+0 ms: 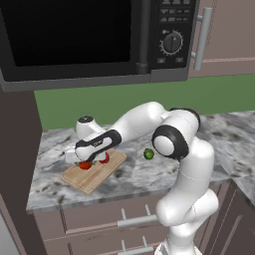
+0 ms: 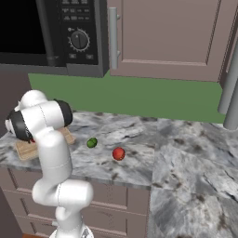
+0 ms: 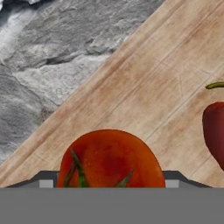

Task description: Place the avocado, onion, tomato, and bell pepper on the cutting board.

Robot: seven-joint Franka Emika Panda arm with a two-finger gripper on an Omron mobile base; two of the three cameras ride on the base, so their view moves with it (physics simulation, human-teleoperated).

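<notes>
Grey-veined marble counter (image 2: 186, 153) along a green wall strip (image 2: 139, 95), above brown drawers with bar handles (image 1: 137, 219). Overhead: black microwave (image 1: 74, 35) with a dial, mauve cabinet (image 2: 167, 32) to its right. At far left of the counter, cutting board (image 1: 92, 174) lying flat, set at an angle to the counter edge. On the board: tomato (image 3: 111, 157) with green stem leaves, directly below the hand camera; dark-red bell pepper (image 3: 215, 131) just beside it, apart from it. Avocado (image 1: 148, 154) on bare marble, right of the board, not on it. Red round item (image 2: 119, 154) further right on the counter, well apart from the board. Gripper (image 1: 85, 160) low over the board at the tomato; fingertips concealed, so clenched or released: cannot tell.
</notes>
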